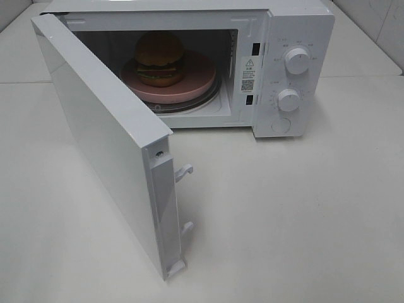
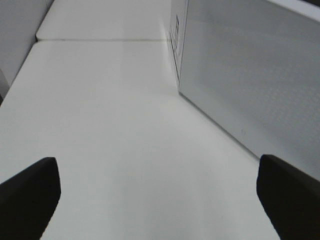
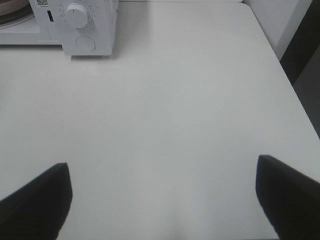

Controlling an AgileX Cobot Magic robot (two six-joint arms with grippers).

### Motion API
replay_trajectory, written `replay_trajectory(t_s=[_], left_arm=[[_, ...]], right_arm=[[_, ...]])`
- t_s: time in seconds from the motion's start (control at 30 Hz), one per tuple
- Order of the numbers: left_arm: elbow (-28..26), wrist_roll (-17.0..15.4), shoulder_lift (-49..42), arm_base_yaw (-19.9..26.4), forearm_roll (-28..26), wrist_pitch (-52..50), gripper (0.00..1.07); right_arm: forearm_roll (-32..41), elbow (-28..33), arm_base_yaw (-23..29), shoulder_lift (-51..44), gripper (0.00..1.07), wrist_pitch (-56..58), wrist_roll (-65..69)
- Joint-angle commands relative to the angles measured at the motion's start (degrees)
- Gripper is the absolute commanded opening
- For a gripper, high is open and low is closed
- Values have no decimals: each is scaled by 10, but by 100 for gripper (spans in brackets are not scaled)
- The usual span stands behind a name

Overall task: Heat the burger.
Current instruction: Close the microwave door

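The burger [image 1: 160, 58] sits on a round pink plate [image 1: 196, 79] inside the white microwave [image 1: 297, 38], on its turntable. The microwave door [image 1: 101, 132] stands swung wide open toward the front left. Neither arm shows in the exterior high view. My left gripper [image 2: 157, 200] is open over bare table beside the outer face of the door [image 2: 250, 75], nothing between its dark fingers [image 2: 30, 192]. My right gripper [image 3: 162, 200] is also open and empty, hanging over the table well in front of the microwave's control panel [image 3: 82, 25].
Two white dials [image 1: 297, 60] and a round button are on the microwave's right panel. Two latch hooks [image 1: 184, 172] stick out of the door's free edge. The white table [image 1: 284, 221] ends at an edge on the right [image 3: 280, 65], with a wall behind.
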Motion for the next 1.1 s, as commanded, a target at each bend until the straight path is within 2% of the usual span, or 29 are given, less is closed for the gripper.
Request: replay_trajectory(t_s=[0.03, 0.2, 0.27, 0.3, 0.37, 0.4, 0.43, 0.47, 0.5, 0.53, 0.57, 0.6, 0.63, 0.67, 0.7, 0.77, 0.83, 0.9, 0.93, 1.0, 1.03, 1.07, 1.1], left_arm=[[-8, 3, 42, 0, -6, -99, 100], [1, 8, 100, 0, -6, -196, 95], [17, 27, 150, 0, -19, -272, 87], [17, 27, 150, 0, -19, -272, 87], [53, 39, 201, 0, -57, -397, 71], [53, 39, 201, 0, -57, -397, 71], [65, 39, 215, 0, -70, -437, 65], [88, 39, 240, 0, -85, -506, 52], [88, 39, 240, 0, -85, -506, 52], [100, 38, 254, 0, -87, -545, 43], [100, 38, 254, 0, -87, -545, 43], [125, 37, 282, 0, -87, -608, 20], [135, 34, 296, 0, -87, -637, 8], [135, 34, 296, 0, -87, -637, 8], [146, 19, 324, 0, -87, -671, 0], [148, 12, 335, 0, -84, -678, 0], [151, -23, 400, 0, -60, -722, 0], [151, -32, 413, 0, -49, -737, 0], [152, -56, 445, 0, -32, -770, 0], [152, -61, 459, 0, -23, -787, 0], [152, -83, 498, 0, -1, -816, 0], [152, -83, 498, 0, -1, -816, 0], [152, -115, 537, 0, 25, -838, 0]], right_arm=[[1, -1, -1, -21, 96, -3, -3], [1, -1, -1, -21, 96, -3, -3], [1, -1, -1, -21, 96, -3, -3], [1, -1, -1, -21, 96, -3, -3], [1, -1, -1, -21, 96, -3, -3], [1, -1, -1, -21, 96, -3, -3], [1, -1, -1, -21, 96, -3, -3], [1, -1, -1, -21, 96, -3, -3], [1, -1, -1, -21, 96, -3, -3], [1, -1, -1, -21, 96, -3, -3], [1, -1, -1, -21, 96, -3, -3], [1, -1, -1, -21, 96, -3, -3], [1, -1, -1, -21, 96, -3, -3], [1, -1, -1, -21, 96, -3, -3], [1, -1, -1, -21, 96, -3, -3], [1, -1, -1, -21, 96, -3, -3], [1, -1, -1, -21, 96, -3, -3], [1, -1, -1, -21, 96, -3, -3], [1, -1, -1, -21, 96, -3, -3], [1, -1, -1, -21, 96, -3, -3], [1, -1, -1, -19, 96, -3, -3], [1, -1, -1, -19, 96, -3, -3], [1, -1, -1, -19, 96, -3, -3]])
